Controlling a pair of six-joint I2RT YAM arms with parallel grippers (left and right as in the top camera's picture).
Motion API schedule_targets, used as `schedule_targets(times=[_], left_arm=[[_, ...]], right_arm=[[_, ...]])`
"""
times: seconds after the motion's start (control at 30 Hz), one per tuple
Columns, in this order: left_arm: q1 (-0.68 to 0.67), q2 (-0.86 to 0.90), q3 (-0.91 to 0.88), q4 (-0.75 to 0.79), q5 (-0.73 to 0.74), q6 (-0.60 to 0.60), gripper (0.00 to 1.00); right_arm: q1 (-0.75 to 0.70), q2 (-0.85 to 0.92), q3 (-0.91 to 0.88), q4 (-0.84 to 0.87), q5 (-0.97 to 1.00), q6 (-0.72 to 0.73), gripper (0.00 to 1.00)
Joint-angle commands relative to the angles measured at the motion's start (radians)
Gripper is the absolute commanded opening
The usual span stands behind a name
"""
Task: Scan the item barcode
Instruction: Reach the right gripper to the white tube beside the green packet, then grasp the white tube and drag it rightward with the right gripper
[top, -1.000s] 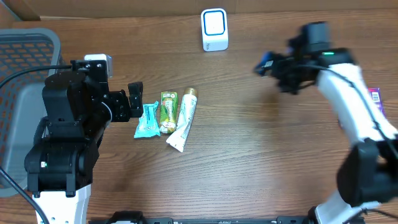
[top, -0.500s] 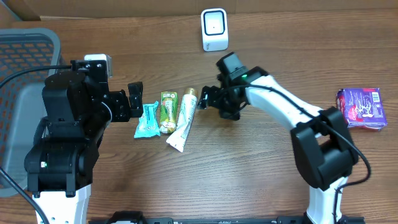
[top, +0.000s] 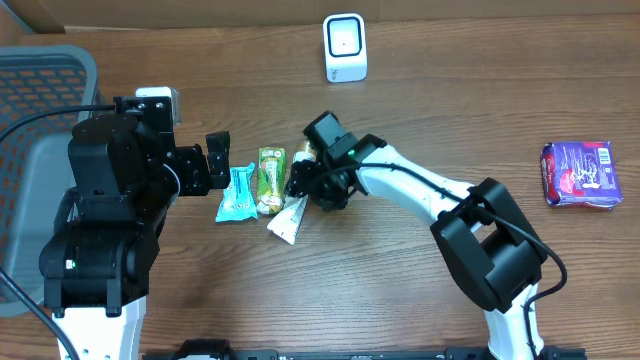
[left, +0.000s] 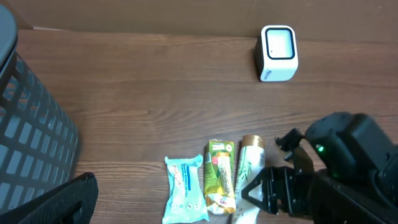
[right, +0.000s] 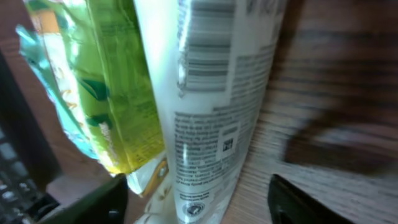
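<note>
The right end effector (top: 308, 183) is hovering over the white tube (right: 211, 124), jaws apart and straddling it, in the middle of the desk (top: 420, 270). The left end effector (top: 217, 160) is sitting wide apart. Closing here is risking catching the green packet (top: 270, 180) touching the tube's left side, or squeezing the slick tube out sideways.

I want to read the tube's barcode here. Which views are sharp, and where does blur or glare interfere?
Right wrist: the tube fills the frame, its barcode smeared by blur, faint sheen. Overhead: sharp, evenly lit, right gripper covering the tube's middle. Left wrist: sharp, print too small.
</note>
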Motion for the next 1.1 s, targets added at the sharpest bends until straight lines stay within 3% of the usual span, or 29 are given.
schedule_targets(times=[0.0, 0.17, 0.43, 0.57, 0.83, 1.07], left_arm=[[0.000, -0.005, 0.015, 0.001, -0.003, 0.008, 0.99], [0.000, -0.005, 0.015, 0.001, -0.003, 0.008, 1.00], [0.000, -0.005, 0.014, 0.001, -0.003, 0.008, 1.00], [0.000, -0.005, 0.015, 0.001, -0.003, 0.008, 1.00], [0.000, -0.005, 0.015, 0.001, -0.003, 0.008, 1.00], [0.000, -0.005, 0.015, 0.001, -0.003, 0.008, 1.00]], right_arm=[[0.003, 0.001, -0.035, 0.017, 0.055, 0.037, 0.65], [0.003, 0.001, -0.051, 0.023, 0.100, 0.042, 0.50], [0.000, -0.003, -0.040, 0.009, 0.106, -0.027, 0.05], [-0.008, -0.034, 0.016, -0.093, 0.157, -0.142, 0.04], [-0.009, -0.102, 0.147, -0.438, 0.628, -0.351, 0.04], [-0.009, -0.097, 0.100, -0.433, 0.834, -0.395, 0.04]])
